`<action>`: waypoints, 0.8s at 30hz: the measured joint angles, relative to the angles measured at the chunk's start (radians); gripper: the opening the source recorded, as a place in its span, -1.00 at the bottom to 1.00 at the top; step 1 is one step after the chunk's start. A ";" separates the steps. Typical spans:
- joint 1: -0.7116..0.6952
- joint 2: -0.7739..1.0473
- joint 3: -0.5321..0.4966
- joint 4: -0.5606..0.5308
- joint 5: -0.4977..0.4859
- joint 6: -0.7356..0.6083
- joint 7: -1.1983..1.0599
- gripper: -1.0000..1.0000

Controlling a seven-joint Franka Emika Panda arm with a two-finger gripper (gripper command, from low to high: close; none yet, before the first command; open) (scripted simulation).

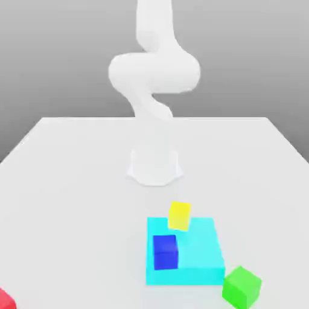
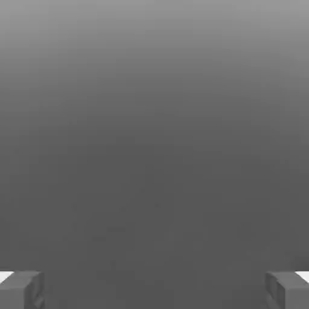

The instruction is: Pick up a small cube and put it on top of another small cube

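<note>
We see the white table first, then the white robot arm rising above its base, then the cyan block toward the exterior view's right, with the blue cube and the yellow cube at it. We find the green cube beside its near right corner and the red cube well apart at the exterior view's left edge. In the hand view, our gripper has its fingers spread wide with nothing between them.

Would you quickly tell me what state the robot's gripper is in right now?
Gripper: open, fingers wide apart in the hand view, holding nothing.
</note>
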 joint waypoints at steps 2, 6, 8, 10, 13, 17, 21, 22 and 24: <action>-0.012 0.077 -0.016 0.014 0.002 0.015 0.006 0.00; -0.035 0.223 -0.050 0.041 0.008 0.042 0.014 0.00; -0.045 0.295 -0.067 0.054 0.013 0.056 0.016 0.00; -0.056 0.368 -0.086 0.067 0.020 0.070 0.018 0.00; -0.072 0.476 -0.113 0.087 0.034 0.091 0.017 0.00; -0.104 0.622 -0.147 0.114 0.060 0.118 0.011 0.00; -0.149 0.768 -0.166 0.141 0.093 0.144 0.001 0.00; -0.157 0.805 -0.170 0.147 0.101 0.151 -0.002 0.00; -0.174 0.878 -0.176 0.161 0.117 0.164 -0.007 0.00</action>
